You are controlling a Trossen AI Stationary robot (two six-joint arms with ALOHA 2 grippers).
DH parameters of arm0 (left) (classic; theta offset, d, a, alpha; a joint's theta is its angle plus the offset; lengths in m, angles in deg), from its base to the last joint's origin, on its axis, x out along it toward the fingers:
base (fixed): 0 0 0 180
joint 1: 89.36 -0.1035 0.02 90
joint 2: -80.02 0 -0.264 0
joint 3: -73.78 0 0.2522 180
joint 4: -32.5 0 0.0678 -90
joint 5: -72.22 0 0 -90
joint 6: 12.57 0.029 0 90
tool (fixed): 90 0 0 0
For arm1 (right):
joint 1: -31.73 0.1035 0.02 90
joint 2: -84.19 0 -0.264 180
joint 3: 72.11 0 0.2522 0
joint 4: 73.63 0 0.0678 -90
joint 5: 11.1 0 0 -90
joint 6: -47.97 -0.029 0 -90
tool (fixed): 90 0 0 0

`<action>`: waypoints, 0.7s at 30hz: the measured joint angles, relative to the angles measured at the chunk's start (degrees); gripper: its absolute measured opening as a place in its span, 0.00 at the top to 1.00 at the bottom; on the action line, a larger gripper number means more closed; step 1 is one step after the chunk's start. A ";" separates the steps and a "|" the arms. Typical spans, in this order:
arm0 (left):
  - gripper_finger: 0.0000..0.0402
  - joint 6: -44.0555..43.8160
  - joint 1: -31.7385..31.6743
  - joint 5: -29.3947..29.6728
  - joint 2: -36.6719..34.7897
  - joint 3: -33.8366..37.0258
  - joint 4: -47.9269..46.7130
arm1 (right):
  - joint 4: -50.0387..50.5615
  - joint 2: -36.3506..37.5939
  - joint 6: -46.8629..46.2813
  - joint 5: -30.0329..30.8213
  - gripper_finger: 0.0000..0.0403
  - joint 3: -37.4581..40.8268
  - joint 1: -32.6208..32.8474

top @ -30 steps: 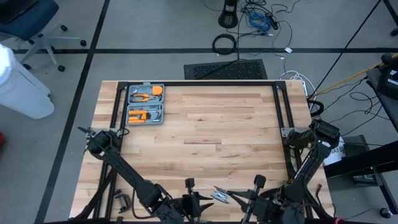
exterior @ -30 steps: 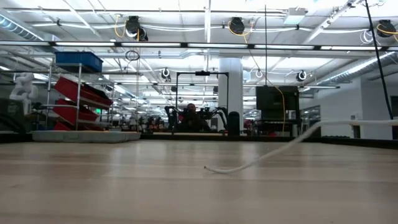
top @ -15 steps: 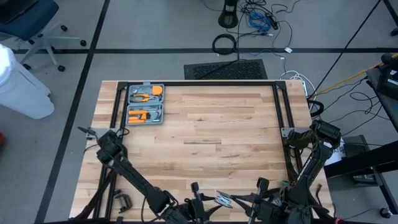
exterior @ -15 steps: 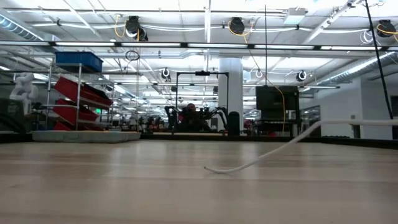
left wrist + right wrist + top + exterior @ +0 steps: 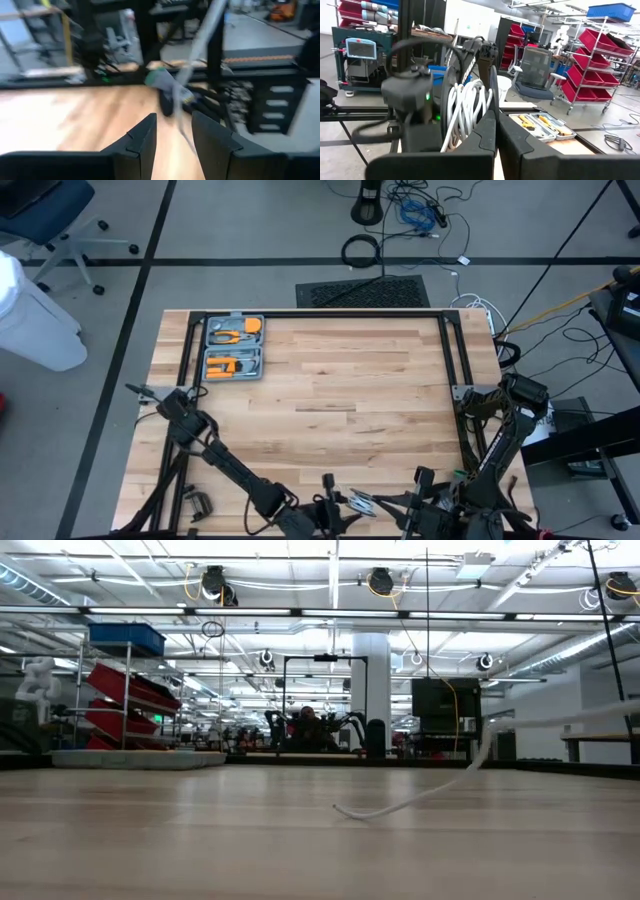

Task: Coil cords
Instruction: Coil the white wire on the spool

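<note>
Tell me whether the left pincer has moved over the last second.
Yes. In the high view the left pincer has slid rightward along the table's near edge, toward the right pincer, judged against the unmoved grey tool case.

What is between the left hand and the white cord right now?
Nothing visible. In the left wrist view the left hand is open and faces the white cord directly, with only bare table below.

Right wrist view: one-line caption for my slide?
Shut right gripper beside loops of white cord, grey tool case on the table beyond.
</note>
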 joint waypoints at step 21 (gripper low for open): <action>0.67 -6.69 -2.19 -8.98 0.71 0.00 -0.73 | -1.07 0.00 0.86 0.01 1.00 0.00 0.00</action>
